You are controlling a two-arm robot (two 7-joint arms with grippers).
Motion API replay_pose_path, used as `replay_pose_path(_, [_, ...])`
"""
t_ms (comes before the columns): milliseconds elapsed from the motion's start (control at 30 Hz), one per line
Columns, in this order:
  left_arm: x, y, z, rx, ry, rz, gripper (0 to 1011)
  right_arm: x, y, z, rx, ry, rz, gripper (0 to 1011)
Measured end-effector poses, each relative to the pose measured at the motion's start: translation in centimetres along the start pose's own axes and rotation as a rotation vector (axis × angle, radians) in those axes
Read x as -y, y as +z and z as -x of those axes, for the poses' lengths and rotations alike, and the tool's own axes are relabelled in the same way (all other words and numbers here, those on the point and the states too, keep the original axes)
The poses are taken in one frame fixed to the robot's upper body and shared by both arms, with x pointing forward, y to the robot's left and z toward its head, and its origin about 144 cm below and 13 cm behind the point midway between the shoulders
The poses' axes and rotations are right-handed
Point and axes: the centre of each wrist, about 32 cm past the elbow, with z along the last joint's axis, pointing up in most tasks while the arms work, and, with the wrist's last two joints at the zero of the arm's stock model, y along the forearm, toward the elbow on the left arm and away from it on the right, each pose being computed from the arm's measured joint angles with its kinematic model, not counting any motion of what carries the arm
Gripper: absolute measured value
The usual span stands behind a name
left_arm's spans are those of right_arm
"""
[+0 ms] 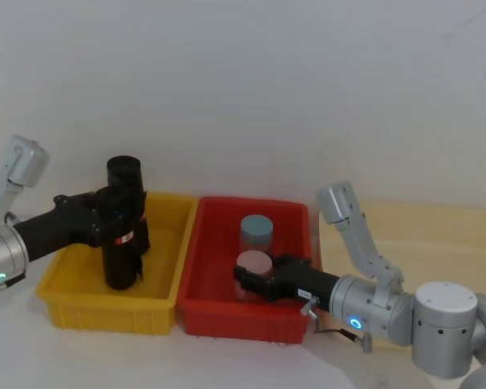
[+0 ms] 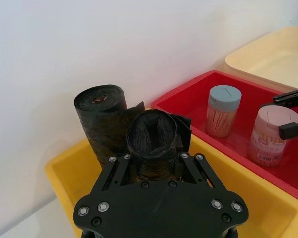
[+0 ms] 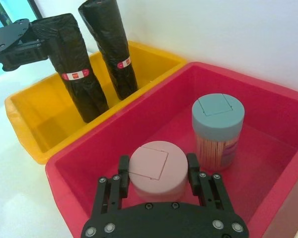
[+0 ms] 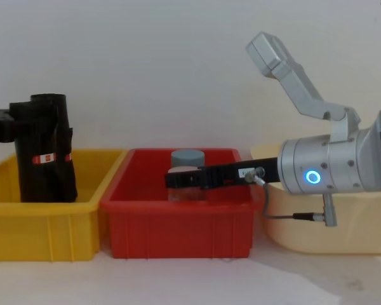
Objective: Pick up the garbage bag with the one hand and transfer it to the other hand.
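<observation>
My left claw [image 1: 123, 220], the one with the green-teal wrist ring, is clamped across the upper half of the garbage bag roll [image 3: 72, 59], which stands slightly tilted in the yellow bin [image 1: 105, 308]. In the right wrist view its foot looks down near the bin floor, but I cannot tell whether it rests there or hangs just clear. In the chest view the yellow front wall cuts off the base.

My right claw [image 3: 157, 166], with the blue ring, reaches into the red bin [image 1: 243, 320]. It is spread wide with one finger on each side of the pink-lidded jar [image 3: 154, 184]. I cannot tell whether the pads press it.

By my count there are two rolls, two jars and three bins. The second roll [image 3: 111, 49] stands just behind the held one. Both are tight cylinders of crinkled black film, each with a small red-and-white label. The jars are clear plastic packed with toothpicks. The grey-blue-lidded jar [image 3: 217, 124] stands near the pink one, and each lid has a square flap. The bins are smooth moulded plastic set side by side. The cream bin [image 4: 317, 235] is partly hidden behind my right wrist.
</observation>
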Motion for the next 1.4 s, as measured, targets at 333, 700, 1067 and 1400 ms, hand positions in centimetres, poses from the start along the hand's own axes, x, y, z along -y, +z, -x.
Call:
replay_pose_path(333, [0.1,0.1,0.0,0.002,0.001,0.002,353,0.1,-0.1,0.0,0.002,0.004,-0.001,668])
replay_pose_path(700, [1.0,1.8,-0.1,0.038,0.000,0.068,353,1.3,1.2,0.0,0.034,0.020,-0.062,668])
replay_pose_path(1067, [3.0,5.9,-0.5,0.091,-0.033,0.209,353,4.3,4.7,-0.5,0.112,-0.014,-0.185,668])
replay_pose_path(1400, [6.2,10.3,-0.5,0.122,-0.115,0.356,353,7.9,7.3,-1.3,0.173,-0.121,-0.270,668])
